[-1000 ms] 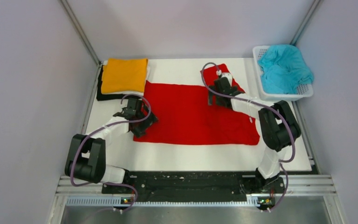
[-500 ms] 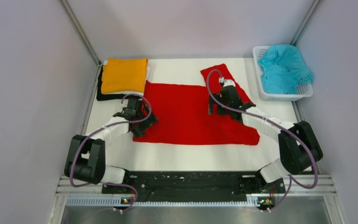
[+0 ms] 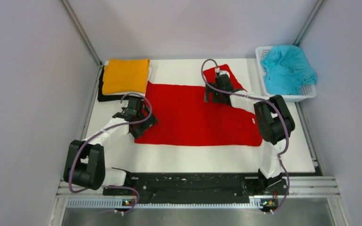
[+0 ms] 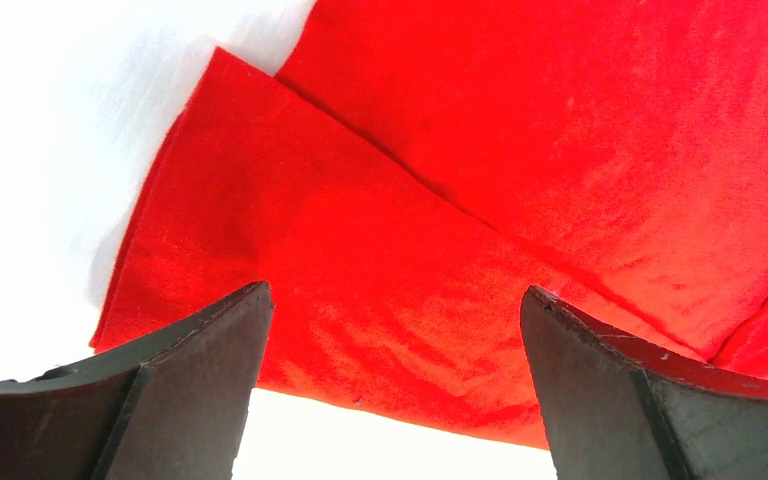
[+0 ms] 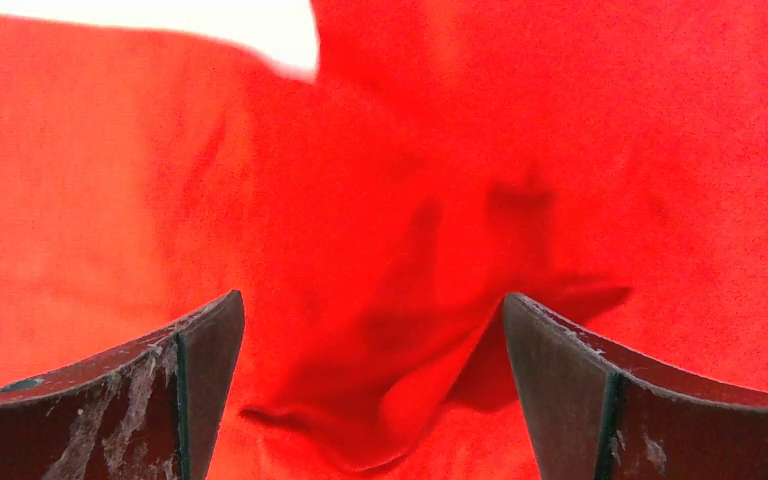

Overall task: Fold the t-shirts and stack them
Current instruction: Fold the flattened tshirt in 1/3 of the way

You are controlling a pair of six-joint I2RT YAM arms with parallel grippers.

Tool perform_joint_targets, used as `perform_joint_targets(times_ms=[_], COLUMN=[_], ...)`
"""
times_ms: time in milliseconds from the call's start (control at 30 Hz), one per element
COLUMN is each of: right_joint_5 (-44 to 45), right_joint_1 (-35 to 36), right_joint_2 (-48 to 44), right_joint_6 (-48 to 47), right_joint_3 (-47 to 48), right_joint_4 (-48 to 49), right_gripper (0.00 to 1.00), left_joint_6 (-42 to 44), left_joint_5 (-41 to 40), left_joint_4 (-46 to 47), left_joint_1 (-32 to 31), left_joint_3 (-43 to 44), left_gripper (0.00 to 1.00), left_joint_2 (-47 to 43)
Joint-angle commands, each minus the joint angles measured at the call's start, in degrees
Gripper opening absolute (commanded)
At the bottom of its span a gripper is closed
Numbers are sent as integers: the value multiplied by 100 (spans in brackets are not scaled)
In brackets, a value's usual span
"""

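The red t-shirt [image 3: 193, 117] lies spread across the middle of the white table [image 3: 193, 160], with both arms reaching onto it. At upper left an orange t-shirt [image 3: 126, 75] sits folded on a black t-shirt [image 3: 102, 94] (a sliver of white cloth [image 3: 139, 93] shows between them). At upper right a teal t-shirt [image 3: 287, 68] fills the basket [image 3: 285, 98]. The wrist views show the fingers: the left gripper [image 4: 395, 300] is spread wide above a folded-in sleeve at the cloth's edge, and the right gripper [image 5: 373, 305] is equally wide over a rumpled ridge.

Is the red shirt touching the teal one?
Apart. Top view shows bare table and the basket rim separating red shirt from teal shirt.
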Motion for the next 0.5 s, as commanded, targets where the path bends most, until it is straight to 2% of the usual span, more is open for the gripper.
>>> perform_joint_targets(times_ms=[0, 133, 333, 467], right_joint_5=[421, 536, 278, 571], right_joint_1=[-250, -245, 176, 466], right_joint_2=[195, -290, -2002, -2453], right_joint_6=[-175, -311, 255, 637], right_joint_3=[788, 655, -1691, -2706], right_joint_4=[403, 94, 278, 84], right_gripper=[99, 99, 99, 99], left_joint_6=[103, 182, 264, 229], left_joint_5=[-188, -125, 147, 268], left_joint_4=[-143, -155, 197, 335], left_joint_1=[-24, -24, -176, -441], left_joint_3=[185, 270, 679, 885], left_gripper=[99, 99, 99, 99], left_joint_2=[-177, -243, 212, 714])
